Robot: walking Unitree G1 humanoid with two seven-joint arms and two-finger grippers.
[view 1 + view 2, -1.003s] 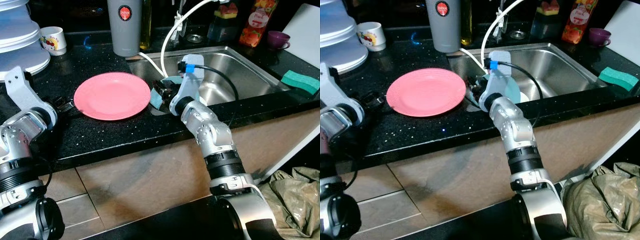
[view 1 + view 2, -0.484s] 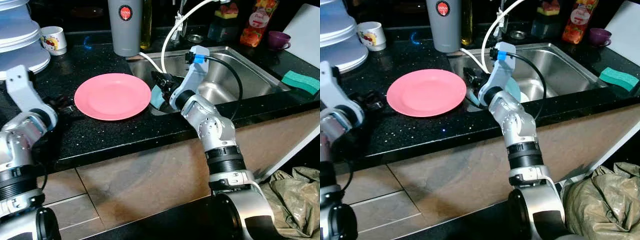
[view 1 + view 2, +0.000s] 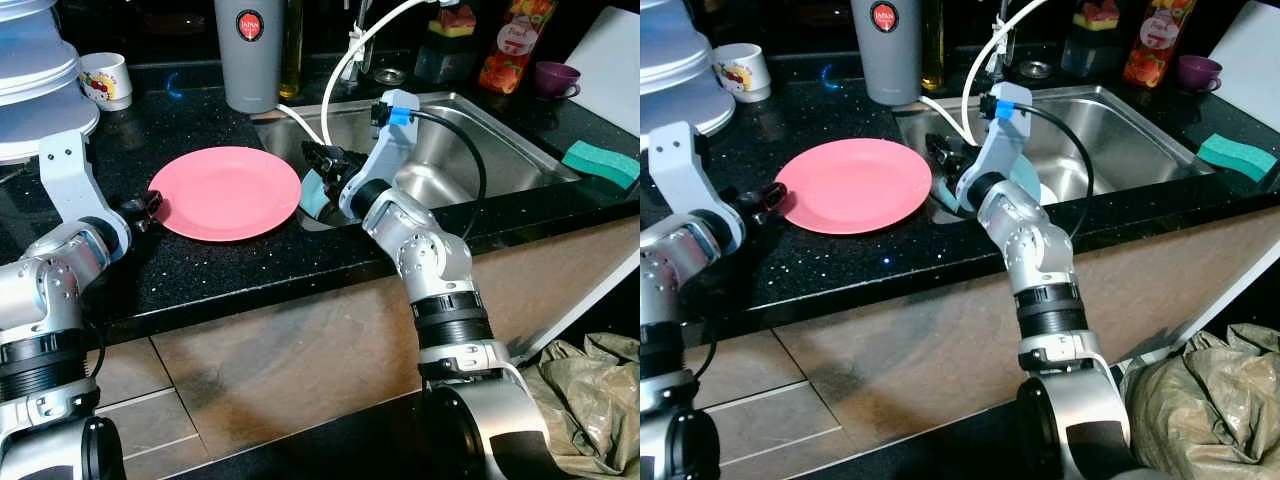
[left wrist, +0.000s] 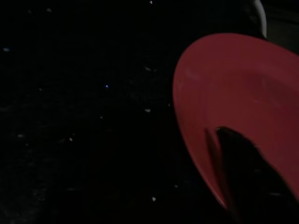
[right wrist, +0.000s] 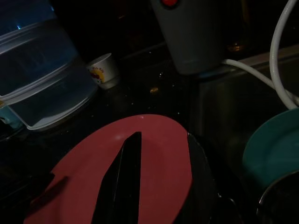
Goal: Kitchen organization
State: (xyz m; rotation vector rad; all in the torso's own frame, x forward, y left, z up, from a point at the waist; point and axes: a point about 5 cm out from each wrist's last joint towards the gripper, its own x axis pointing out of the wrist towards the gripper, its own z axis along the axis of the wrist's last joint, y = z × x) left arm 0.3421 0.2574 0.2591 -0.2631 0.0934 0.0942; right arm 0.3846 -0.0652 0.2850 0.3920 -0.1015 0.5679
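Pink plate [image 3: 225,191] lies flat on the black counter [image 3: 200,270], with left gripper [image 3: 148,205] at its left rim and right gripper [image 3: 322,160] raised at the sink edge, jaws apparently parted.

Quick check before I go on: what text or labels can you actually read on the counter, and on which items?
"JAPAN": red round badge on the grey tumbler.
Juice carton: label lettering too blurred to read.
White mug: a coloured picture, no words legible.
Dark container behind the sink: label unreadable.
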